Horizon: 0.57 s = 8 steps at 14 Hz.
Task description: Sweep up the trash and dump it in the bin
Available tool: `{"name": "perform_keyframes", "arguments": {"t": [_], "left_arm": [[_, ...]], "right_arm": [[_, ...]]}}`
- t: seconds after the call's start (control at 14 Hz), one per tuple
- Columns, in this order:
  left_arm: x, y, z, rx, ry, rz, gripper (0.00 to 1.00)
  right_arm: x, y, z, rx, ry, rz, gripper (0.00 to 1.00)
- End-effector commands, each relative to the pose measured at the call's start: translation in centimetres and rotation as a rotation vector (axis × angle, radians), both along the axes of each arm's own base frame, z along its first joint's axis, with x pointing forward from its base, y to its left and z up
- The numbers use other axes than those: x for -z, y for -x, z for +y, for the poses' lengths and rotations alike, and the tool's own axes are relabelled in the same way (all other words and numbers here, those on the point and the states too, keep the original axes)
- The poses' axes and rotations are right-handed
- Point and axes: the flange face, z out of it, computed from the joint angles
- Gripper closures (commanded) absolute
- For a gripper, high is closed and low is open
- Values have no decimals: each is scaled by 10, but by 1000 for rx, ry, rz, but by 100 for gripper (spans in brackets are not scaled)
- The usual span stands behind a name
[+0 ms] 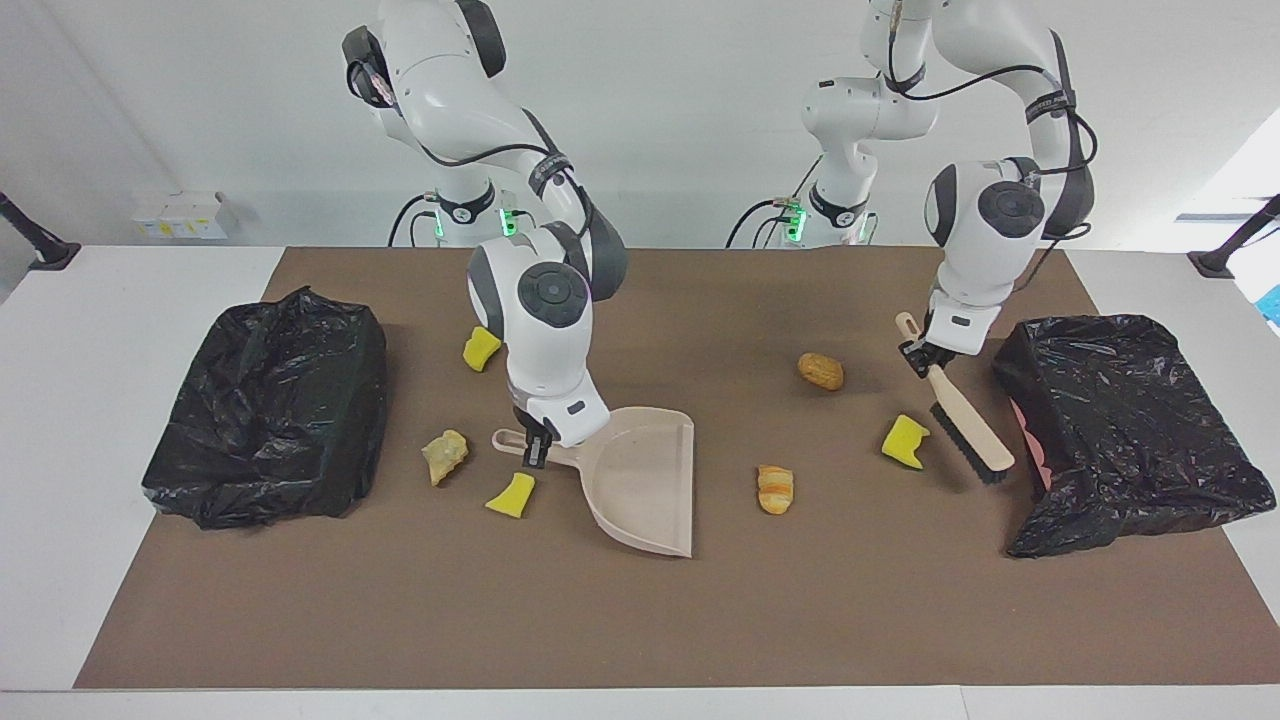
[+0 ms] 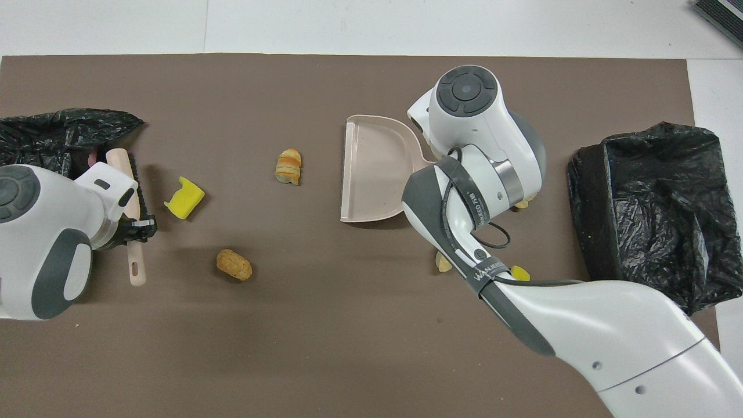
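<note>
My right gripper is shut on the handle of the beige dustpan, whose open mouth faces the left arm's end of the table. In the overhead view my right wrist hides that grip; the dustpan shows. My left gripper is shut on the beige brush, bristles down beside a yellow sponge piece. Other trash lies loose on the mat: a striped bread chunk, a brown nugget, two yellow pieces, a tan chunk.
A bin lined with a black bag stands at the left arm's end of the brown mat, close to the brush. Another black-bagged bin stands at the right arm's end.
</note>
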Motion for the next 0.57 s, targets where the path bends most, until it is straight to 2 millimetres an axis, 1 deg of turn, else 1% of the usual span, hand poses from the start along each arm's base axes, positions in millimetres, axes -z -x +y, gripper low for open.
{"name": "perform_keyframes", "arguments": {"t": [0.0,0.14,0.21,0.36,0.5], "left_arm": [[22,-4,-21,54,4,14,100],[19,-6,-50,54,72,-6,100],[18,-6,-66,60,99,-16,100],[21,-5,-89,72,134,-8,100],[14,-4,-118,101,162,-16,100]], "right_arm": [[1,-4,11,-43,21,2,100],[2,-3,9,-51,33,0,100],[2,-3,12,-56,29,-5,100],[2,-2,11,-55,28,-4,100],[1,-2,11,-52,28,-4,100]]}}
